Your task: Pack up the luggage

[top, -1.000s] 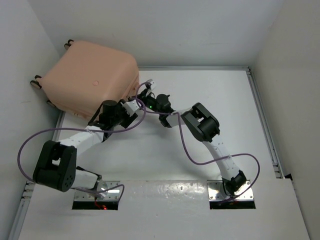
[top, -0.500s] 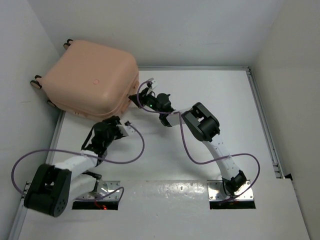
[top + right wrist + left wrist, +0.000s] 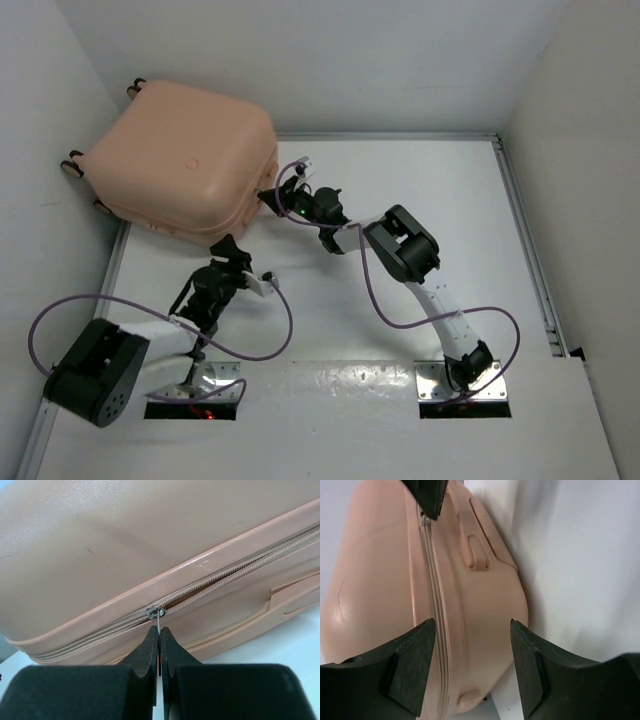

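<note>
The luggage [image 3: 185,160], a peach-pink hard-shell suitcase, lies shut at the far left of the table. My right gripper [image 3: 272,197] is at its near right edge, shut on the metal zipper pull [image 3: 156,613]; in the right wrist view the right gripper [image 3: 159,630] pinches the thin tab just below the slider. The zipper is closed left of the slider and gapes to its right. My left gripper [image 3: 228,245] hovers open in front of the luggage's near side, apart from it. In the left wrist view the left gripper [image 3: 472,625] frames the zipper seam of the luggage [image 3: 380,580] with nothing between its fingers.
The luggage's moulded handle [image 3: 472,545] runs along its side beside the zipper. Small wheels [image 3: 72,160] stick out toward the left wall. White walls close in at the left, back and right. Purple cables [image 3: 270,330] loop from both arms over the white table [image 3: 450,200].
My left arm has drawn back from the luggage's right edge toward the near left, its gripper still open. The right gripper has stayed at the zipper pull.
</note>
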Available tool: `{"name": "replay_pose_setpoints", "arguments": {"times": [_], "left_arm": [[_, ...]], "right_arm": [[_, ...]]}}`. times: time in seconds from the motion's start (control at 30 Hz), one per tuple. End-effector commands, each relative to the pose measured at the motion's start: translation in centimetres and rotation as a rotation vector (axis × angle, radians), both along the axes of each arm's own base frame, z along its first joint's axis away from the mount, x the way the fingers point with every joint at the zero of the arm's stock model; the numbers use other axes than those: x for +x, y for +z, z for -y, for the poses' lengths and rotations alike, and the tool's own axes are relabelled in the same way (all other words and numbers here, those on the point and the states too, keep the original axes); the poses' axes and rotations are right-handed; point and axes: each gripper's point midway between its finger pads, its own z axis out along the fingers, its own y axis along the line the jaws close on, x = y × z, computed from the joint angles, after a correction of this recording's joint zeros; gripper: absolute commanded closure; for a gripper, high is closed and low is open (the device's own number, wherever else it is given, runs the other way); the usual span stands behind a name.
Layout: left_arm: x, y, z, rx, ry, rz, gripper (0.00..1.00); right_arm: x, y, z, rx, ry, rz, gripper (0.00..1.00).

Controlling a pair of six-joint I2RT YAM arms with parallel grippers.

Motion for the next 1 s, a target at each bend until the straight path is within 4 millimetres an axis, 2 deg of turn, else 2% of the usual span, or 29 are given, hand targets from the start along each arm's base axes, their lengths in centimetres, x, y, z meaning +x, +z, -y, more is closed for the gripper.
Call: {"name": "replay_pose_setpoints", "arguments": {"times": [0.0,0.17,0.2,0.23,0.3,0.37,0.4,0.43,0.57,0.6,0.67,0.87,0.9,0.93,0.97], "left_arm": [[-0.4,0.3,-0.3,0.072,0.012,0.086,0.34],[2.2,0.6,-0.3,0.141,0.064,0.142,0.38],[2.8,1.8,-0.1,0.114,0.07,0.198,0.38],[3.4,0.4,0.0,0.152,0.072,0.173,0.39],[4.8,1.1,0.1,0.154,0.096,0.222,0.39],[5.4,1.4,0.1,0.17,0.112,0.28,0.39],[5.3,2.9,0.3,0.146,0.109,0.35,0.39],[5.3,2.3,0.5,0.172,0.093,0.338,0.4],[4.8,3.2,0.6,0.131,0.092,0.338,0.4],[4.6,4.4,1.0,0.114,0.094,0.369,0.4],[4.0,4.9,1.9,0.096,0.07,0.373,0.4],[2.7,8.3,3.7,0.07,0.022,0.49,0.41],[2.7,7.8,3.8,0.074,0.026,0.476,0.41],[3.3,8.3,3.7,0.055,0.058,0.488,0.41],[3.7,7.4,3.9,0.069,0.054,0.465,0.41]], "right_arm": [[1.6,1.5,1.8,0.036,-0.04,0.026,1.0],[1.8,1.1,2.3,0.032,-0.039,0.015,1.0],[1.9,1.0,2.3,0.033,-0.039,0.014,1.0],[1.9,0.9,2.4,0.033,-0.04,0.011,1.0],[2.1,0.9,2.6,0.031,-0.044,0.016,1.0],[2.2,0.6,2.9,0.028,-0.047,0.011,1.0],[2.2,0.5,3.0,0.026,-0.049,0.009,1.0],[2.2,0.5,3.1,0.021,-0.045,0.014,1.0],[2.4,0.3,3.5,0.021,-0.049,0.012,1.0],[2.3,0.3,3.6,0.021,-0.051,0.012,1.0],[2.6,0.2,3.9,0.017,-0.058,0.014,1.0],[2.4,0.4,4.0,0.019,-0.055,0.022,1.0],[2.3,0.1,3.9,0.017,-0.052,0.017,1.0],[2.3,0.2,3.9,0.016,-0.052,0.02,1.0],[2.3,0.2,3.9,0.018,-0.051,0.02,1.0]]}}
